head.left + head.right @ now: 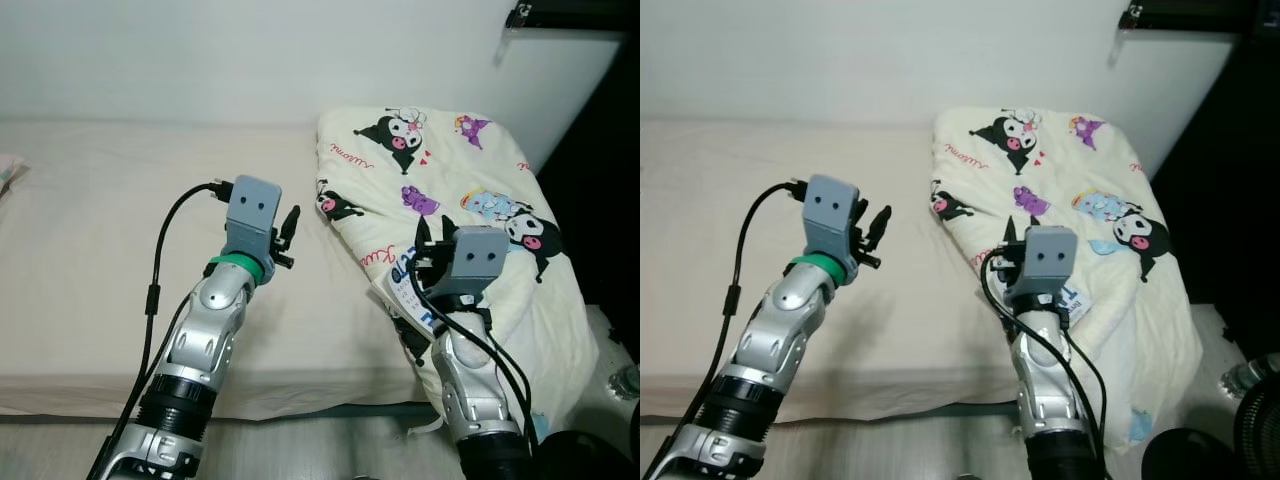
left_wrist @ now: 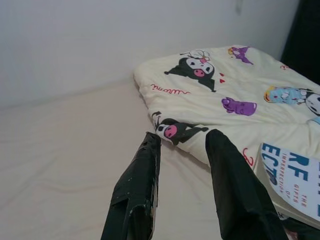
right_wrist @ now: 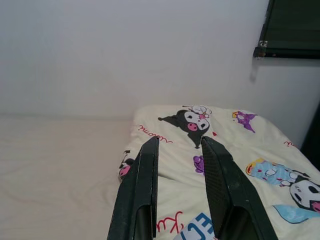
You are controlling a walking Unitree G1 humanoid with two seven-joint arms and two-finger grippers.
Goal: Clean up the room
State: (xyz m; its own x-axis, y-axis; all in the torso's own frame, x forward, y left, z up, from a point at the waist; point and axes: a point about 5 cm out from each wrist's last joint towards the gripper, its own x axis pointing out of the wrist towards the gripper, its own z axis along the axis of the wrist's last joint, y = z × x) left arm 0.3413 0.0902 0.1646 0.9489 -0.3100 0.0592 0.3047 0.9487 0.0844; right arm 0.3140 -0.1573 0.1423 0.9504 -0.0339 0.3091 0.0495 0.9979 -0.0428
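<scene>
A cream quilt [image 1: 450, 170] printed with cartoon characters lies folded at the right end of the bed [image 1: 90, 230]. A white book with blue lettering [image 1: 403, 290] rests on the quilt's near edge. My right gripper [image 1: 432, 240] hovers just over that book, open, and the book's corner [image 3: 197, 226] shows low between its fingers. My left gripper [image 1: 288, 235] is raised over the bare sheet to the left of the quilt, open and holding nothing. The left wrist view shows the quilt's corner beyond its fingers [image 2: 145, 175] and the book [image 2: 292, 177] off to one side.
A white wall runs behind the bed. A dark cabinet [image 1: 600, 180] stands at the right. A clear bottle [image 1: 1245, 378] and a black round object [image 1: 1260, 430] sit low at the right. Something pale pink [image 1: 8, 170] peeks in at the far left edge.
</scene>
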